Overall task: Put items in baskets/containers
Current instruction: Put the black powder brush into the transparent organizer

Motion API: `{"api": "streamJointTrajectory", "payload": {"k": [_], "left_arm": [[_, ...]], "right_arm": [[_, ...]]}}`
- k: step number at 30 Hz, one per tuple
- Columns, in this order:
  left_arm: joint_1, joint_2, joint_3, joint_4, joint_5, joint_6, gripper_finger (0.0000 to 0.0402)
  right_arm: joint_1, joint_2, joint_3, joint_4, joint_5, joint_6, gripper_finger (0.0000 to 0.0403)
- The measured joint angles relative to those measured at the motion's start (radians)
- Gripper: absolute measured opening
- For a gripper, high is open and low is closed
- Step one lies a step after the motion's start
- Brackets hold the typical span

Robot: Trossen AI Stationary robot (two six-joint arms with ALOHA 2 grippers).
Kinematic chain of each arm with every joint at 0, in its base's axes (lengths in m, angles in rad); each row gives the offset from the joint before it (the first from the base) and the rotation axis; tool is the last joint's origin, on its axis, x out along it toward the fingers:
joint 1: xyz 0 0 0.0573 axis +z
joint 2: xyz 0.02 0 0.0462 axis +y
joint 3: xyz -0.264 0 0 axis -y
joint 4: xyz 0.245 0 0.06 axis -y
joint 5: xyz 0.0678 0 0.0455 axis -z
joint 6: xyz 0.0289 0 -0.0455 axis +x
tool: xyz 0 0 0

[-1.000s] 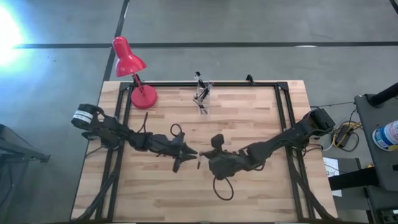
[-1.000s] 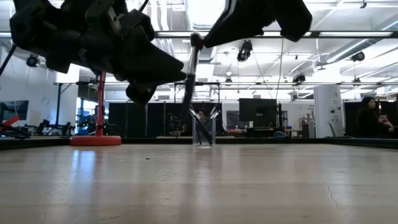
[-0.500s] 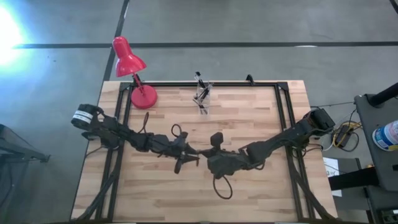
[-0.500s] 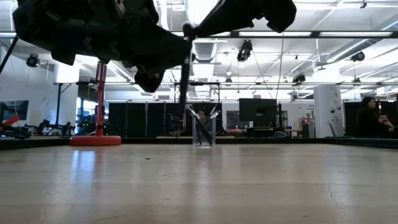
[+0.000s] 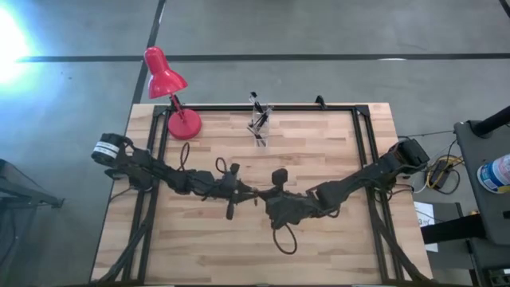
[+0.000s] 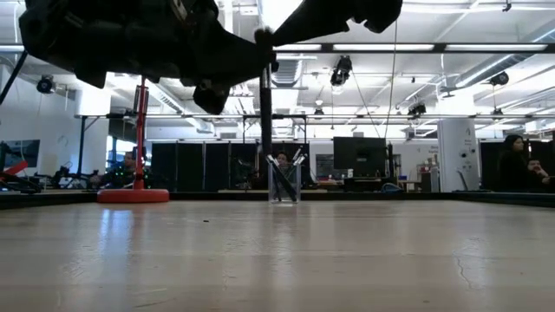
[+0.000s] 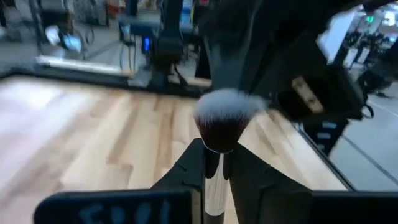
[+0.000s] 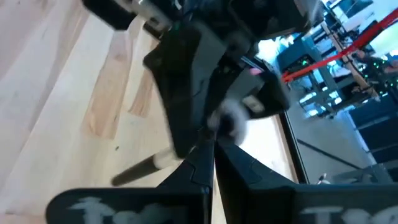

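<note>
– So what does the brush [image 7: 219, 134] look like?
– Fluffy white tip, dark handle. Both the left gripper [image 7: 214, 163] and right gripper [image 8: 208, 163] pinch it above the wooden table [image 5: 319, 247], in a big workshop.

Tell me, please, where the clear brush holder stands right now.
In the high view the clear holder stands near the table's far edge, about mid-width, right of the red lamp's base, with several brushes in it.

lamp [image 5: 169, 88]: red | table [image 5: 335, 151]: pale wood | brush [image 7: 219, 127]: dark bristles, white tips
</note>
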Motion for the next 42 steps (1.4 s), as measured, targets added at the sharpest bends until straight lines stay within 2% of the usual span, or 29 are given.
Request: {"api": "streamJointTrajectory", "payload": {"k": [4, 8, 12, 15, 21, 25, 36, 42], "left_arm": [[0.020, 0.000, -0.008, 0.054, -0.010, 0.026, 0.0040], [0.073, 0.000, -0.033, 0.113, -0.034, 0.039, 0.0040], [0.158, 0.000, -0.079, 0.224, -0.033, 0.036, 0.0040], [0.238, 0.005, -0.091, 0.271, -0.035, 0.040, 0.0040], [0.401, 0.047, -0.031, 0.281, -0.036, 0.006, 0.0040], [0.472, 0.103, 0.017, 0.284, -0.035, -0.010, 0.0040], [0.526, 0.294, 0.173, 0.325, -0.058, 0.029, 0.0040], [0.525, 0.295, 0.165, 0.381, -0.105, 0.078, 0.0040]], "right_arm": [[0.001, -0.014, -0.001, -0.032, 0.001, 0.032, 0.0015], [0.002, -0.046, -0.023, -0.091, 0.061, 0.090, 0.0043], [0.002, -0.087, -0.074, -0.138, 0.133, 0.136, 0.0073], [-0.001, -0.122, -0.137, -0.133, 0.149, 0.163, 0.0080], [-0.008, -0.161, -0.260, 0.020, 0.157, 0.148, 0.0053], [-0.007, -0.165, -0.302, 0.058, 0.168, 0.142, 0.0031], [-0.004, -0.189, -0.374, 0.112, 0.175, 0.163, 0.0013], [0.001, -0.190, -0.386, 0.109, 0.175, 0.167, 0.0013]]}}
